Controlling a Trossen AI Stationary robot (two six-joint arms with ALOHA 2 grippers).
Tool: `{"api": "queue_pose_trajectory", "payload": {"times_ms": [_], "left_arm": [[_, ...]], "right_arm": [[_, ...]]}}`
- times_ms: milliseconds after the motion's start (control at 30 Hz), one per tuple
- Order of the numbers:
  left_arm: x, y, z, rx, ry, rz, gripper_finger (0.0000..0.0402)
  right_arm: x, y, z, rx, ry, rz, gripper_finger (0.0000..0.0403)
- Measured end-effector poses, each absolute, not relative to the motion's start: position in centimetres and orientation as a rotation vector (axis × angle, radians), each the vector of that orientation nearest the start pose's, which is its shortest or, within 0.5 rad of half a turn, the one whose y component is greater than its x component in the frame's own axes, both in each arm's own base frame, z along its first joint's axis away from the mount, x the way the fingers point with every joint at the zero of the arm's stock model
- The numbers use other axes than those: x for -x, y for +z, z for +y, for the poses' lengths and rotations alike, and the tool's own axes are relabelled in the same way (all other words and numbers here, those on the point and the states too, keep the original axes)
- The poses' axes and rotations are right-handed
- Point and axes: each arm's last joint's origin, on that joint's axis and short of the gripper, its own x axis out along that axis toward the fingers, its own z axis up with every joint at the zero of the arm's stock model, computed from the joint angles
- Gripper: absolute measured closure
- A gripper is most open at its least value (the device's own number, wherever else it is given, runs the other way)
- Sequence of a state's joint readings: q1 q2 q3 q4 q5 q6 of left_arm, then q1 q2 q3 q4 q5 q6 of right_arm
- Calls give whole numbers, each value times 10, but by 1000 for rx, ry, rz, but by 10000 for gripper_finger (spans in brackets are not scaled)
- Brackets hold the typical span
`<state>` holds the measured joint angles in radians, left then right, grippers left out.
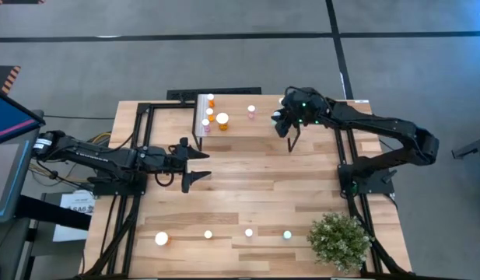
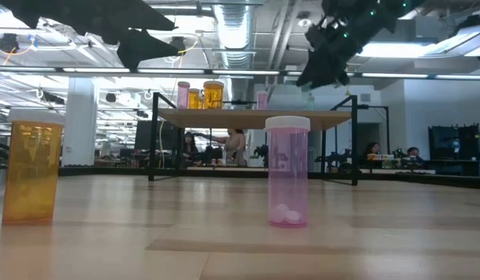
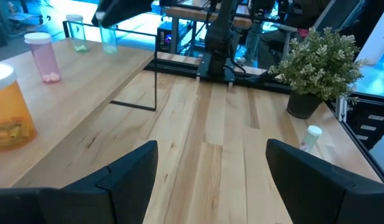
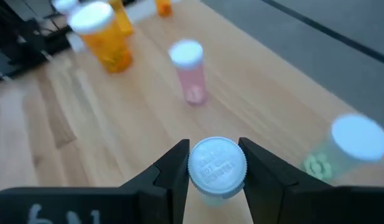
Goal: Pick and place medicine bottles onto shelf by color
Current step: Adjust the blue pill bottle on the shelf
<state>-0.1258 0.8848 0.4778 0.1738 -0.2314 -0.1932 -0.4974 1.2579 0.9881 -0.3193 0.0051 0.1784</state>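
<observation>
The shelf (image 1: 240,128) stands at the table's far side and carries orange bottles (image 1: 222,120), two pink bottles (image 1: 251,112) and a teal bottle (image 4: 350,146). My right gripper (image 4: 216,171) is over the shelf's right end (image 1: 289,118), shut on a white-capped medicine bottle (image 4: 216,165) whose body is mostly hidden by its cap. My left gripper (image 1: 194,163) waits open left of centre, above the table. Near the front edge stand a large orange bottle (image 1: 161,239), a small one, a small pink one and a teal one (image 1: 287,234). My right gripper pinches the bottle between its two fingers (image 4: 173,174), at or just below the white cap's rim (image 4: 193,168). The fingers slant down from the table's right side. The cap faces the wrist camera and hides the body. Whether the bottom touches the shelf, I cannot tell.
A potted plant (image 1: 339,241) stands at the near right corner. Black frame rails (image 1: 348,155) run along both sides of the table. Bare wood lies between the shelf and the front row of bottles. People show in the room beyond, in the low view.
</observation>
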Motion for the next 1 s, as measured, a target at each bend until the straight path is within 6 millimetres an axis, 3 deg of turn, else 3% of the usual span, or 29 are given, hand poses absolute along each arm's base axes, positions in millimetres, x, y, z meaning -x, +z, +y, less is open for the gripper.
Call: {"api": "queue_pose_trajectory", "payload": {"times_ms": [767, 1000], "left_arm": [[-194, 243, -18, 153, 127, 220, 115], [-194, 244, -18, 154, 128, 219, 115]], "right_arm": [[-227, 283, -142, -307, -656, 623, 248], [-228, 283, -139, -305, -645, 622, 221]]}}
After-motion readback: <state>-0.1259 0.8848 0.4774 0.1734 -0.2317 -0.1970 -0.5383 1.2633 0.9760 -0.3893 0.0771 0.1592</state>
